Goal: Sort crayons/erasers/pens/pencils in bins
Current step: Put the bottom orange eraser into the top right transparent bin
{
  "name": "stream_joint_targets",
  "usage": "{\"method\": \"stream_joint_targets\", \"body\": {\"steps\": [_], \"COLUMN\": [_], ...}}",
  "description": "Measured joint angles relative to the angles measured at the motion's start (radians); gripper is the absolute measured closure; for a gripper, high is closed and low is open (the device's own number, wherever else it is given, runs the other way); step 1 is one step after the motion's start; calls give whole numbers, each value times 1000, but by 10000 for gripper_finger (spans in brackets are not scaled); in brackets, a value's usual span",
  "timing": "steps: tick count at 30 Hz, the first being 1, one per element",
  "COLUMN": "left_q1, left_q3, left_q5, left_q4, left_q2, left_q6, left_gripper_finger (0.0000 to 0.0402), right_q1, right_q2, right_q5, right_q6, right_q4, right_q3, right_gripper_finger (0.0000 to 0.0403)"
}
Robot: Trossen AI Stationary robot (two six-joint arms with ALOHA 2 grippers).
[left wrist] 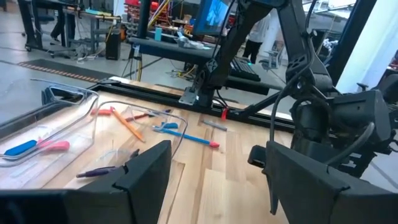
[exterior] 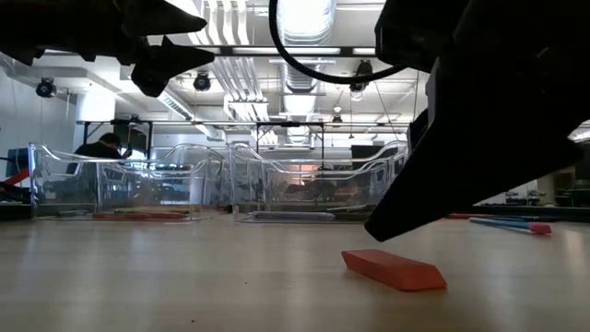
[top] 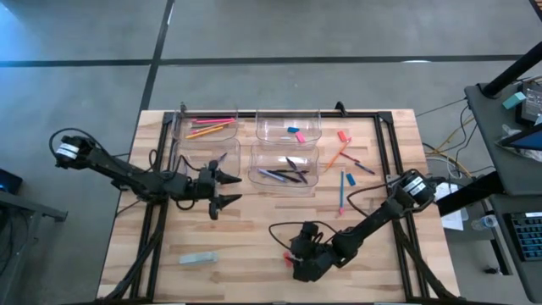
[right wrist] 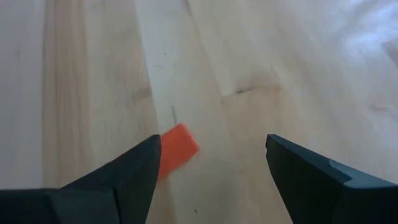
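A red eraser (right wrist: 178, 148) lies flat on the table near the front edge, also visible in the low view (exterior: 392, 269). My right gripper (right wrist: 211, 171) hovers open just above it, slanting down, with the eraser beside one finger and not touched. My left gripper (top: 230, 189) stands open and level at mid-table, next to the near-left bin (top: 203, 157). Of the four clear bins, one holds pencils (top: 210, 127), one holds erasers (top: 294, 132), and one holds pens (top: 284, 175).
Loose on the table right of the bins are a red eraser (top: 343, 135), an orange pencil (top: 337, 156), a blue pencil (top: 342, 191) and a dark pen (top: 364, 166). A pale grey-blue block (top: 197, 257) lies at the near left. Black rails (top: 385, 152) frame the table.
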Motion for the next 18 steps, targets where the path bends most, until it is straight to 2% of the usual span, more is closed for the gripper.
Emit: {"method": "stream_joint_targets", "body": {"steps": [8, 18], "left_q1": [0, 0], "left_q3": [0, 0], "left_q5": [0, 0], "left_q4": [0, -1], "left_q2": [0, 0], "left_q6": [-1, -2], "left_gripper_finger": [155, 155], "right_q1": [0, -1], "right_q2": [50, 64], "right_q5": [-35, -62], "right_q6": [14, -29], "right_q4": [58, 24], "right_q3": [3, 64], "right_gripper_finger": [124, 132]}}
